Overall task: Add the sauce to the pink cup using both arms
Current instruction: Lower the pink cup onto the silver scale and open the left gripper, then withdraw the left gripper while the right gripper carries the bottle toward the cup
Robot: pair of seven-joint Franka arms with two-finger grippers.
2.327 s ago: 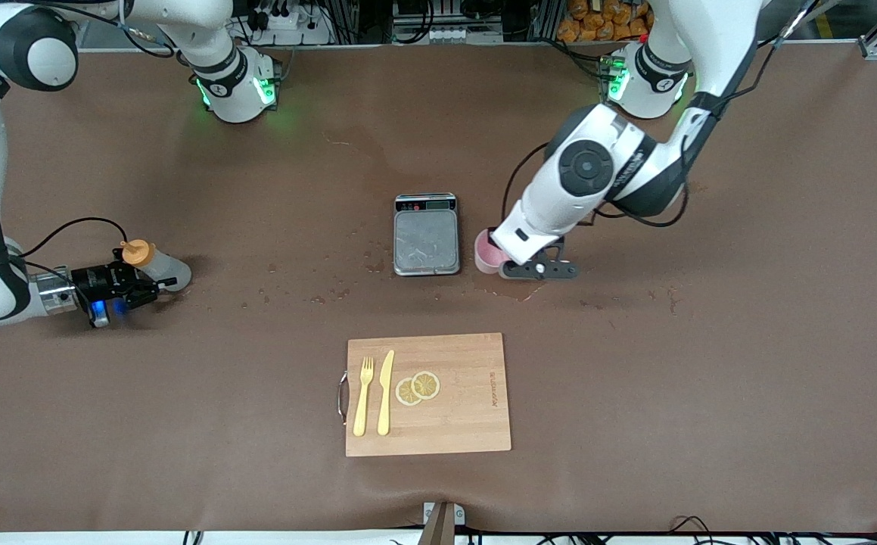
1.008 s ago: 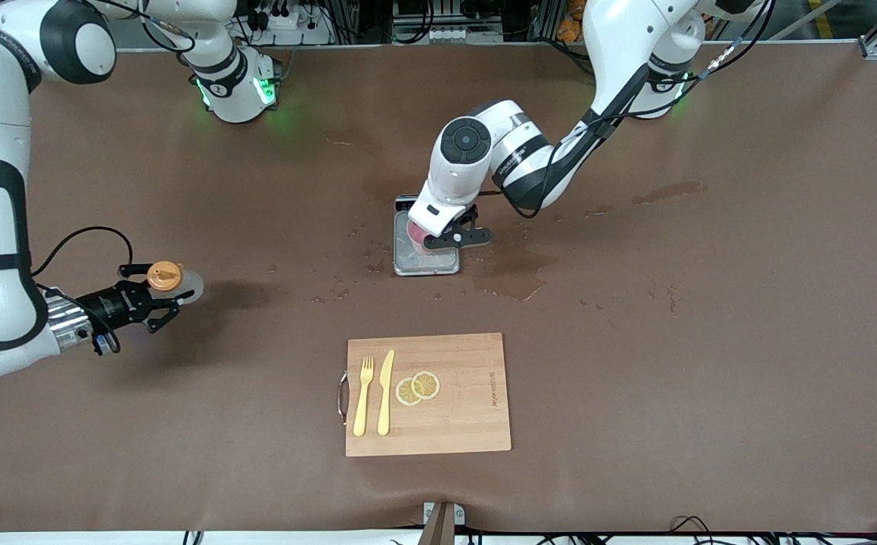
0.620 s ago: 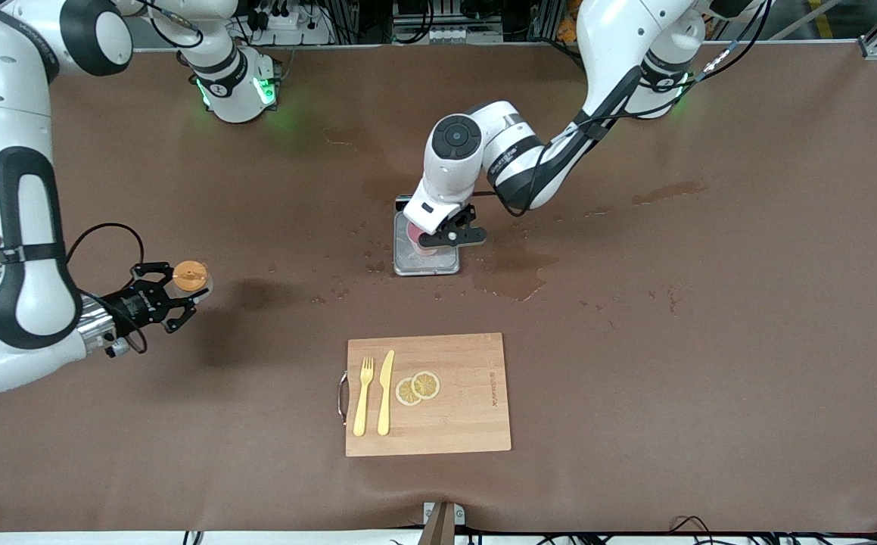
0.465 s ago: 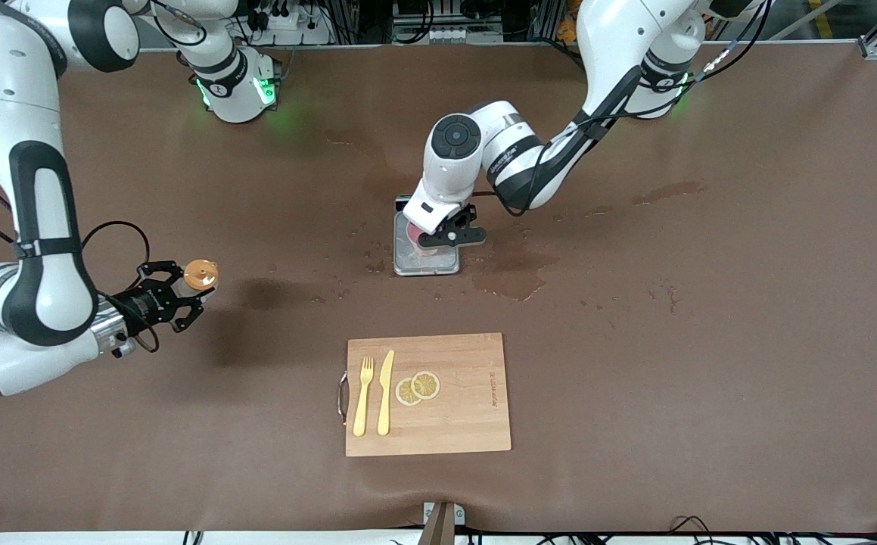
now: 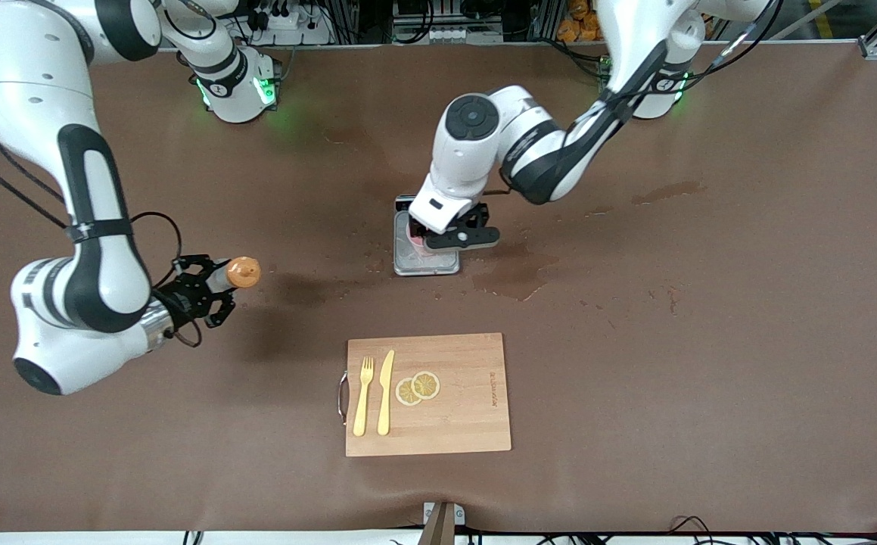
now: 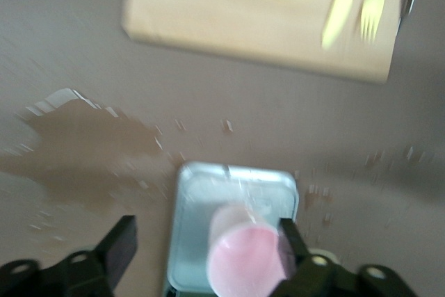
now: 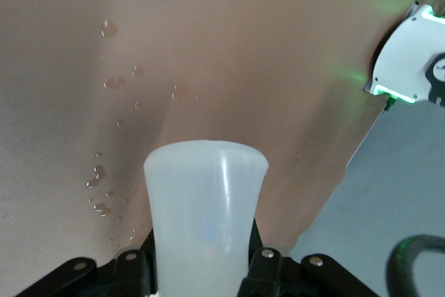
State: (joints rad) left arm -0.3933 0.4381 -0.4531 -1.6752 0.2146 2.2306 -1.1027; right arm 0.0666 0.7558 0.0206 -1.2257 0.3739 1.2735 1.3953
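Note:
The pink cup (image 6: pixel 243 259) stands on the grey scale (image 6: pixel 208 196) in the middle of the table. My left gripper (image 6: pixel 206 234) is open around it, one finger (image 6: pixel 288 241) close against the cup's side and the other (image 6: pixel 122 245) well clear. In the front view the left gripper (image 5: pixel 449 236) covers most of the cup (image 5: pixel 412 236). My right gripper (image 7: pixel 201 269) is shut on the sauce bottle (image 7: pixel 205 206). It holds the bottle (image 5: pixel 241 272) in the air over bare table toward the right arm's end, orange cap pointing toward the scale.
A wooden cutting board (image 5: pixel 468 409) lies nearer the front camera, carrying a yellow fork (image 5: pixel 363 396), a knife (image 5: pixel 386 392) and lemon slices (image 5: pixel 418 387). A wet stain (image 5: pixel 514 280) and small droplets mark the tabletop beside the scale (image 5: pixel 427 261).
The left gripper set the pink cup on the scale and opened its jaws. The right arm lifted the sauce bottle and carried it toward the scale, tipping its cap that way.

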